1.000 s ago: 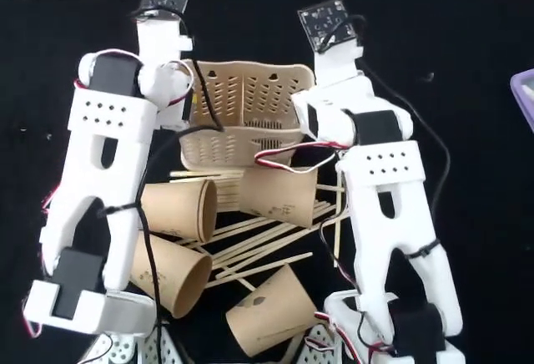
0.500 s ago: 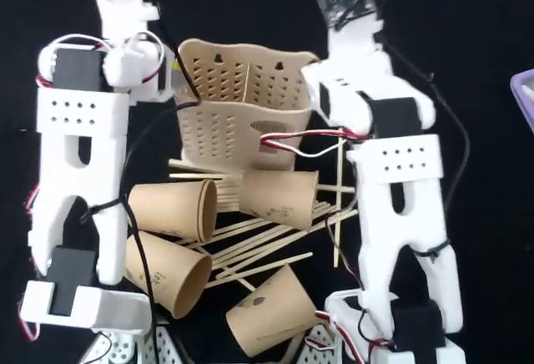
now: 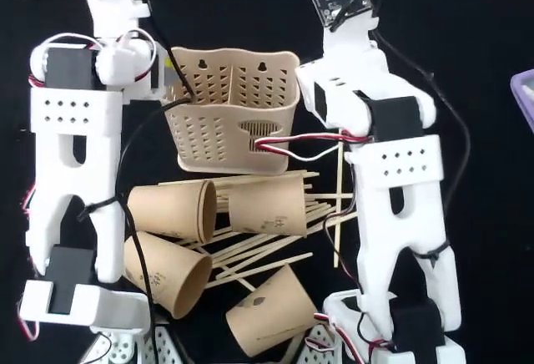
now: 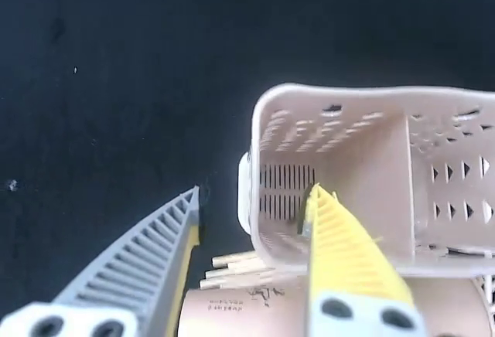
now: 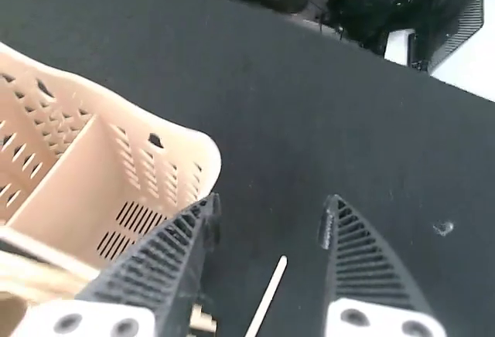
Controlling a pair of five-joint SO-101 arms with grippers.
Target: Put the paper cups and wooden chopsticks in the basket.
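The basket (image 3: 234, 105) is being flanked, likely positioned, by the released left claw (image 4: 254, 192) and right claw (image 5: 271, 199), with paper cups (image 3: 171, 209) at its 6 o'clock awaiting grasping next.

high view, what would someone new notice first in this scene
The beige basket sits at the far middle of the black table, flanked by two white arms. In front of it four paper cups lie on their sides among a scatter of wooden chopsticks.

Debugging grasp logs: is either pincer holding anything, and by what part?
Neither grips. Left pincer is open, straddling a wall of the basket; right pincer is open, empty.
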